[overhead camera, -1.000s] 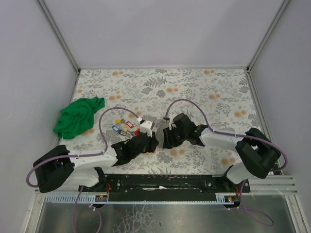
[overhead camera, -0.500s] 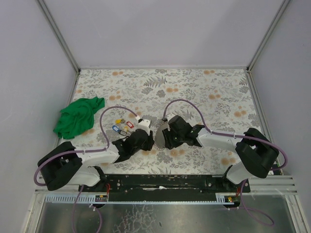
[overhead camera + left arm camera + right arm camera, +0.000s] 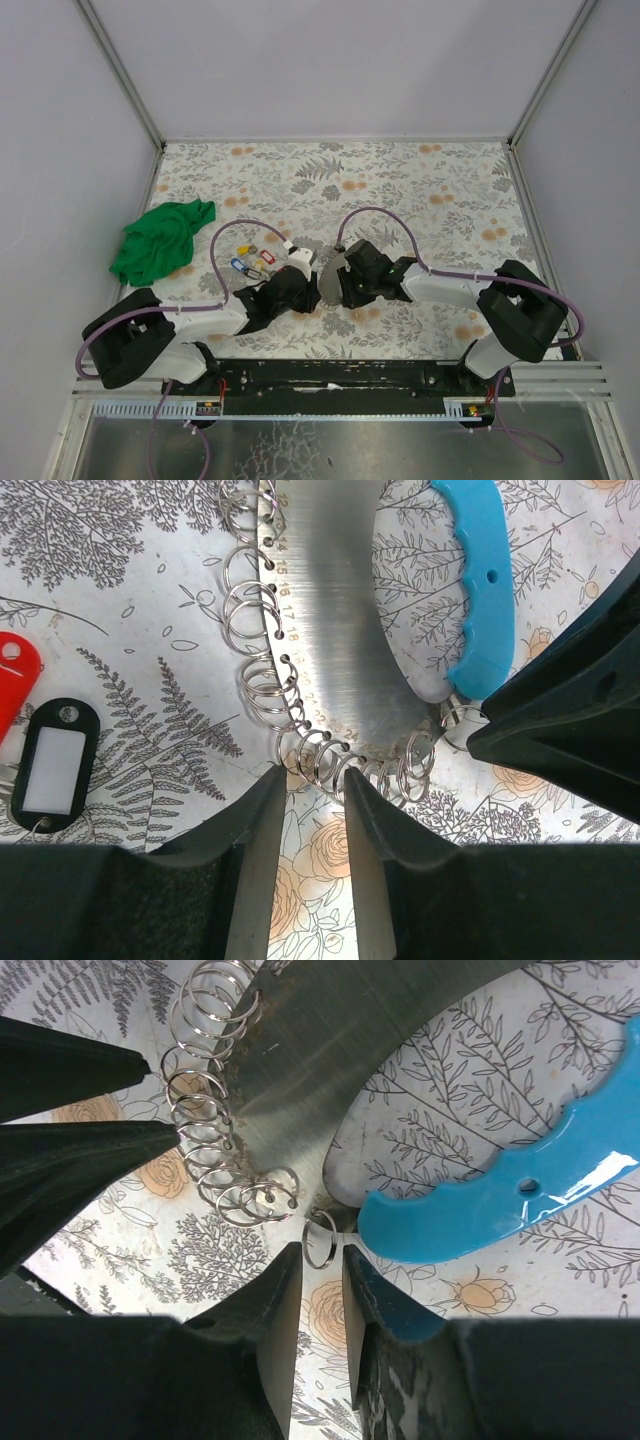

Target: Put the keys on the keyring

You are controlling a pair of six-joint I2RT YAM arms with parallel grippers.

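Note:
The keyring (image 3: pixel 330 610) is a grey metal crescent with a light-blue arc (image 3: pixel 480 580) and lies flat on the floral cloth. Small wire rings (image 3: pixel 255 615) hang in a row along its outer edge. My left gripper (image 3: pixel 312 780) stands open by a narrow gap, its tips just short of those rings. My right gripper (image 3: pixel 322 1255) faces it from the other side of the keyring (image 3: pixel 330 1030). It is narrowly open, with one small ring (image 3: pixel 320 1238) reaching in between its tips. The keys (image 3: pixel 252 262) lie in a cluster to the left; a red tag (image 3: pixel 15 675) and a black tag (image 3: pixel 55 765) show.
A green cloth (image 3: pixel 160 240) lies bunched at the table's left edge. Purple cables (image 3: pixel 385 215) arch over both arms. Both grippers (image 3: pixel 322 288) face each other across the keyring at the table's near middle. Walls close the table in on three sides.
The right arm has stayed close to the keyring, and its jaws have narrowed round a small ring. The left arm shifted slightly toward it.

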